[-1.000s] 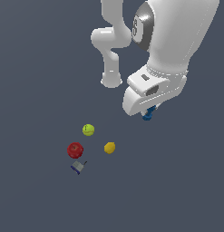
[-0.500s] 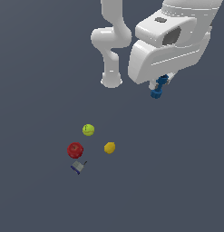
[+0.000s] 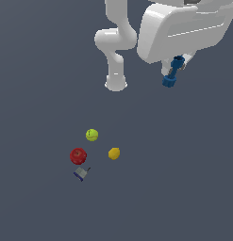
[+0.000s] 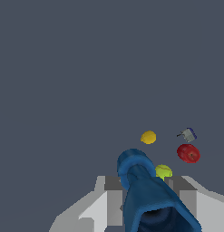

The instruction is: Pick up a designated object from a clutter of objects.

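Exterior view: wide bare floor (image 3: 184, 179) all round, four items grouped low at the exterior view's left. Arm (image 3: 184, 28) raised high, gripper (image 3: 177, 66) clamped on the blue piece (image 3: 173, 71), hanging tilted, well apart from ball (image 3: 92, 135), apple (image 3: 78, 155), lemon (image 3: 114, 153), block (image 3: 81, 173).

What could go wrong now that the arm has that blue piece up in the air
The blue piece hangs tilted from the tool, gripped around its middle with an end sticking out on each side, so it could swing or slip during a fast move. If it drops from this height, it might bounce or roll into the green ball, lemon or apple below.
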You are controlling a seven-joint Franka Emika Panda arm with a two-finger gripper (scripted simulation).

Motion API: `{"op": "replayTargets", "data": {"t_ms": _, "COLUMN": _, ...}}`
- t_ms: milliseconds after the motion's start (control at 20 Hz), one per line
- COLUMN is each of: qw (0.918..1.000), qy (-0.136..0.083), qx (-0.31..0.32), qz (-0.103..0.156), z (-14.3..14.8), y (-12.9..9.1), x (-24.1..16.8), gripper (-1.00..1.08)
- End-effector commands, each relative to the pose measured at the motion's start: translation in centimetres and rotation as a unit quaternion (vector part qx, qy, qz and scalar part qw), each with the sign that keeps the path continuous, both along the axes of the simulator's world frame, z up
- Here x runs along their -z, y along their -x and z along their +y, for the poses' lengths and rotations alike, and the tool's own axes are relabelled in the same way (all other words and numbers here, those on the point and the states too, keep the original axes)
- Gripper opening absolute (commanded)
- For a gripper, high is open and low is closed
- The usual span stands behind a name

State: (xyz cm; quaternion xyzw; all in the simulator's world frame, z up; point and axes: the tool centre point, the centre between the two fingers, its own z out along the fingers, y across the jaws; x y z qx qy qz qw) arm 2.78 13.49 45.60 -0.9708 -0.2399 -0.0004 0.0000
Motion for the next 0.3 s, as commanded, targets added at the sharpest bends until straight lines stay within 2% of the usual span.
{"op": "replayTargets", "data": {"t_ms": 0, "qw": 1.0000, "qy": 0.000, "qx": 0.000, "qz": 0.000, "z": 0.02, "y": -0.01, "x": -0.50, "gripper": -1.00}}
{"op": "replayTargets", "data": {"t_ms": 250, "qw": 1.0000, "qy": 0.000, "qx": 0.000, "qz": 0.000, "z": 0.04, "y": -0.09, "x": -0.51, "gripper": -1.00}}
